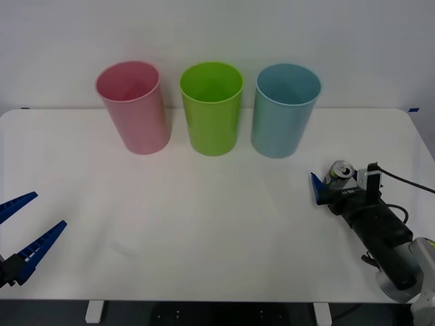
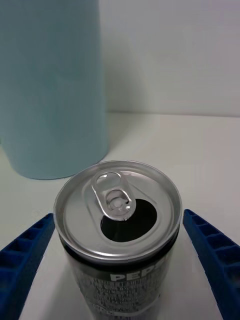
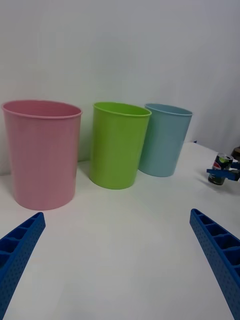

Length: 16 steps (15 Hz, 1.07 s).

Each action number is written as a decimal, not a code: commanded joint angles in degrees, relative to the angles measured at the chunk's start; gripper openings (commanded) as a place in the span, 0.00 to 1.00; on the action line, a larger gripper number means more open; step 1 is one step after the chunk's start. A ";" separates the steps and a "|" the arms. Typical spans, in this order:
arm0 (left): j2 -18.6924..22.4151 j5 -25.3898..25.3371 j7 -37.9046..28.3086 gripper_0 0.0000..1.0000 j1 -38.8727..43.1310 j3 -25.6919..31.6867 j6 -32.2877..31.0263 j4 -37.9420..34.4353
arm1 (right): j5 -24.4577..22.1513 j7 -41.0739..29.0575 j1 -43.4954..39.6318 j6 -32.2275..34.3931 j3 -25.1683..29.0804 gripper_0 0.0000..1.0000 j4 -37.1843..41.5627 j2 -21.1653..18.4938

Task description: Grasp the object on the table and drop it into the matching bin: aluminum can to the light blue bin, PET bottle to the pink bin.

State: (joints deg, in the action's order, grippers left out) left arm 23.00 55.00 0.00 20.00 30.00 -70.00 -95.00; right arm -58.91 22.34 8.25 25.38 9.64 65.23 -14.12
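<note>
On the table (image 1: 204, 224), near the light blue bin (image 1: 285, 109), the right gripper (image 1: 331, 185) is straddling the upright can (image 2: 117, 225), fingers spread beside it, not yet clamped; lifting and dropping remain. The left gripper (image 1: 26, 234) is waiting, spread wide.

The right arm is a black, cylindrical wrist housing ending in a pale grey rounded joint, with a thin black cable looping off its top and small white lettering near the front. Its right pincer (image 1: 334, 185) carries blue ribbed fingers. The left pincer (image 1: 26, 231) has long blue fingers, tapered, with perforated, cell-like ribbing.
</note>
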 commanded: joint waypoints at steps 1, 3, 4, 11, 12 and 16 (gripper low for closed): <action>0.00 0.00 0.00 1.00 0.00 0.00 0.00 0.00 | 0.02 0.07 -0.17 0.02 0.29 0.00 -0.01 -0.03; 0.00 0.00 0.00 1.00 0.00 0.00 0.00 0.00 | 0.02 -0.11 -0.25 0.20 0.37 0.00 -0.01 -0.03; 0.00 0.00 0.00 1.00 0.00 0.00 0.00 0.00 | 0.02 -0.11 -0.25 0.20 0.46 0.00 -0.01 0.06; 0.00 0.00 0.00 1.00 0.00 0.00 0.00 0.00 | 0.64 -0.64 -0.25 1.61 1.25 0.00 0.43 -0.03; 0.00 0.00 0.00 1.00 0.00 0.00 0.00 0.00 | 0.64 -0.81 -0.61 1.78 1.34 0.00 1.04 0.06; 0.00 0.00 0.00 1.00 0.00 0.00 0.00 0.00 | 0.20 -3.10 -5.00 1.96 0.73 0.00 9.74 0.06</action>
State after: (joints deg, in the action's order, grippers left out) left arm 23.00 55.00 0.00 20.00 30.00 -70.00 -95.00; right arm -58.63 19.96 4.13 27.26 10.53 73.15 -14.13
